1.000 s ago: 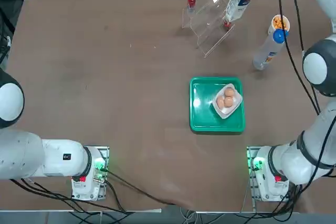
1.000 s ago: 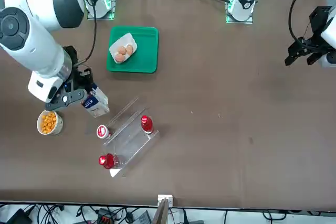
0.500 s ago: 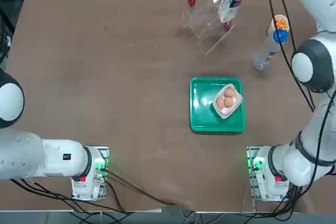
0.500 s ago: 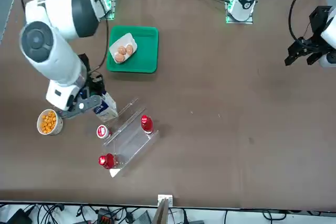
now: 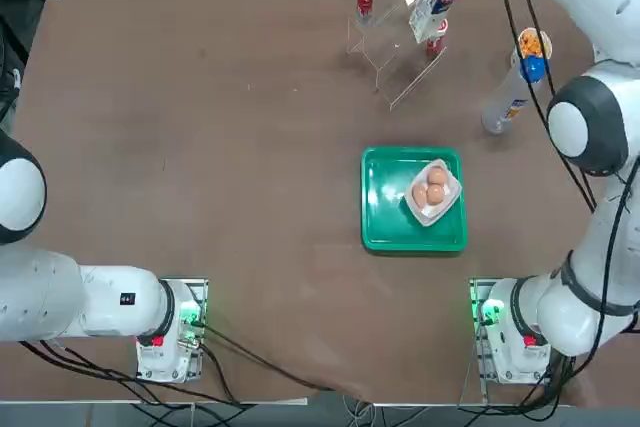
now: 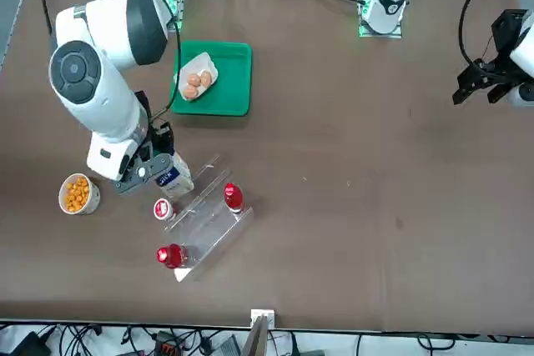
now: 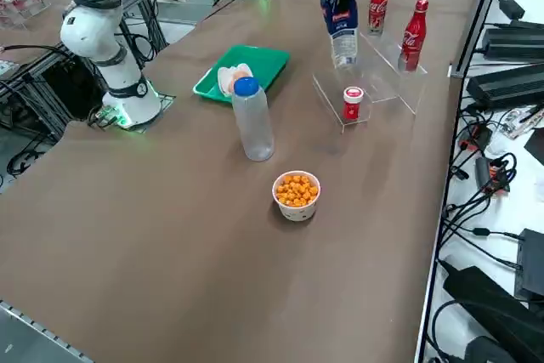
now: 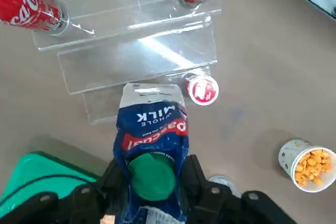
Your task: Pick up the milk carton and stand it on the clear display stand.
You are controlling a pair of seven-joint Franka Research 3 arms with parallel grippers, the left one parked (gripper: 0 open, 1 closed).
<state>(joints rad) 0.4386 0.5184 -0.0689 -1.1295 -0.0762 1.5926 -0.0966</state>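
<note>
While clamped by the right gripper, the milk carton hangs seemingly upright, base down.

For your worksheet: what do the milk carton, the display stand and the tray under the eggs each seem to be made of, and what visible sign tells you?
Milk carton, held in the shut right gripper: probably coated paperboard, with printed faces and folded edges.
Display stand: clear acrylic or similar plastic; the table shows through and its edges glint.
Tray: likely green plastic, with an even colour, a glossy sheen and a moulded rim.

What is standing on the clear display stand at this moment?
On the clear display stand stand two red cola bottles and a small red can. The milk carton hangs above its low step, in the shut right gripper; its base is hidden.
</note>
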